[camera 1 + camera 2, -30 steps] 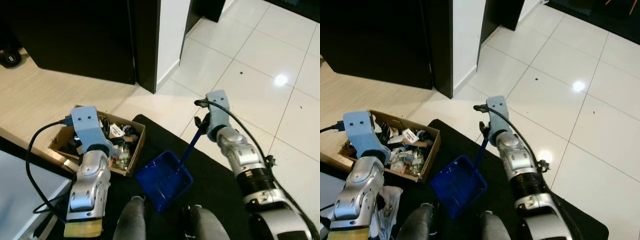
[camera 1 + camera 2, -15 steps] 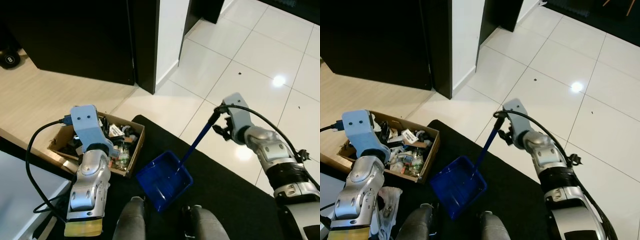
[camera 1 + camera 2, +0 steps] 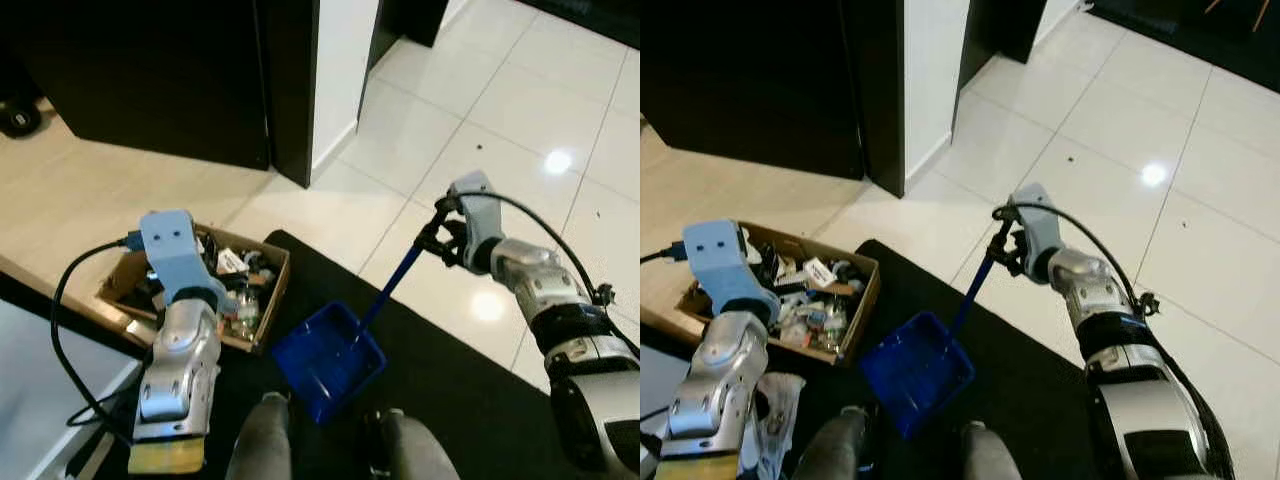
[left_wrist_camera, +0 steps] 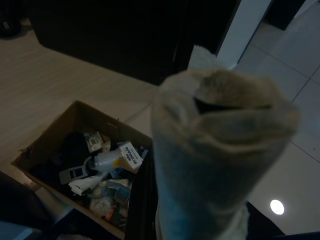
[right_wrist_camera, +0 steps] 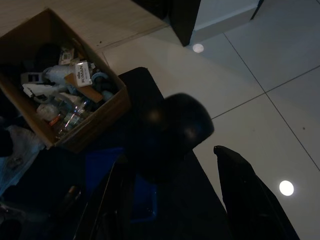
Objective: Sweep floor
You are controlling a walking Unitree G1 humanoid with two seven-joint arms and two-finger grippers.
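Sitting on the black mat (image 3: 450, 390), the blue dustpan (image 3: 328, 360) looks bare inside, with the right tool (image 3: 440, 232) open around its handle top; cardboard box (image 3: 265, 300) alongside is crammed with junk. Left wrist view has a beige roll (image 4: 220, 150) in close-up, so can't tell how the left tool is set

Place: a home, an indoor living space near a doorway.
Floor: glossy white tiles (image 3: 520, 130) reflecting a ceiling light, meeting pale wood-look flooring (image 3: 90, 170).
Walls: a white wall end (image 3: 338, 70) with a skirting board, between tall dark panels (image 3: 150, 70).
Mat: a black rug (image 3: 440, 380) lying on the tiles.
Clutter: an open cardboard box (image 3: 268, 290) full of household odds and ends.
Cleaning gear: a blue dustpan (image 3: 330, 360) on the rug.
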